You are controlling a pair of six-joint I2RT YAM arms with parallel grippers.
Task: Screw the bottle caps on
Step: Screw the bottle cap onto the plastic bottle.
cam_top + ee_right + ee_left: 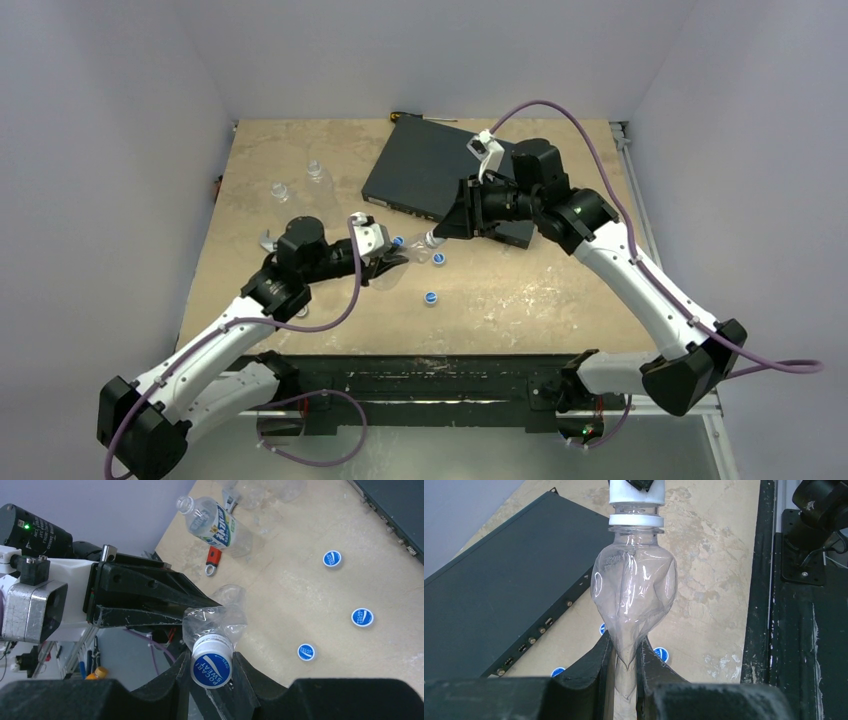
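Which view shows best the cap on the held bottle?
The right wrist view: the cap faces the camera, blue printed top clear, gripped by the right claw. The left wrist view shows only its white side at the top edge. In the top view it is too small to tell.

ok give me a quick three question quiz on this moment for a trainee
1. True or false: the left tool grips the clear bottle by its crushed body.
2. How many loose caps lie on the table?
3. The right tool is closed on: A nothing; B the blue cap at the bottle's neck; C the bottle's base.
Key: 1 true; 2 three; 3 B.
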